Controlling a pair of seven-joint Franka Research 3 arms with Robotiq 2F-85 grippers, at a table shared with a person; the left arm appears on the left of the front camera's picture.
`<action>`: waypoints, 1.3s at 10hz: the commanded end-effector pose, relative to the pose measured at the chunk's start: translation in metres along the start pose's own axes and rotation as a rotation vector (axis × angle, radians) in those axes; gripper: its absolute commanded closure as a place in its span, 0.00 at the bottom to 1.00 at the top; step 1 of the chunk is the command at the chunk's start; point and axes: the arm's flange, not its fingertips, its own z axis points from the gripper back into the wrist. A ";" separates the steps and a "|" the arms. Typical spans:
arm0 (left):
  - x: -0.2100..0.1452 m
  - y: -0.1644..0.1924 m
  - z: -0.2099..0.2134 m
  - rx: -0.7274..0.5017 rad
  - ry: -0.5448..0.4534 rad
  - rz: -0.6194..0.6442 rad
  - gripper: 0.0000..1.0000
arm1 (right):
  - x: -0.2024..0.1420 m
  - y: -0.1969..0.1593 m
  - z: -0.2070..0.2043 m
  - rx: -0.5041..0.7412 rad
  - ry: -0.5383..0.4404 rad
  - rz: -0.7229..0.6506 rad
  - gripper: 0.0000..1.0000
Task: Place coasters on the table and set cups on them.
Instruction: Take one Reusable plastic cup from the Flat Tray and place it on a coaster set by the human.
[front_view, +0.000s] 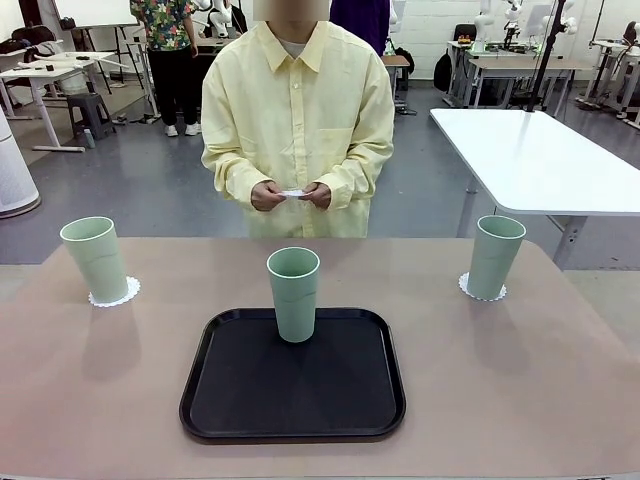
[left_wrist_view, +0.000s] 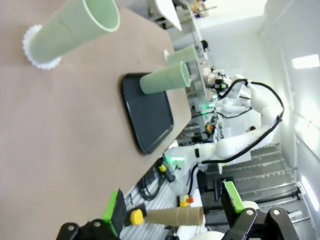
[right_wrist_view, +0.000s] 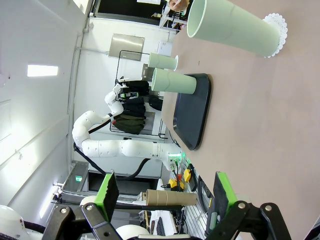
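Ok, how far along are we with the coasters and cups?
Done: the left cup stands on the left coaster, and the right cup on the right coaster. In hand: the person holds what looks like the third coaster between both hands. Left: the third cup is on the black tray, with no coaster under it. The left gripper and right gripper are open and empty.

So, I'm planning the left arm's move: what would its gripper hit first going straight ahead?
Likely the black tray, at its near corner. Nothing closer shows ahead of the open left gripper, though depth is unclear.
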 end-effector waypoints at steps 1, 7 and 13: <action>-0.002 0.000 0.001 0.000 0.006 0.002 0.00 | 0.000 0.000 0.000 -0.003 0.001 -0.002 0.00; -0.002 0.000 0.001 0.000 0.006 0.002 0.00 | 0.000 0.000 0.000 -0.003 0.001 -0.002 0.00; -0.002 0.000 0.001 0.000 0.006 0.002 0.00 | 0.000 0.000 0.000 -0.003 0.001 -0.002 0.00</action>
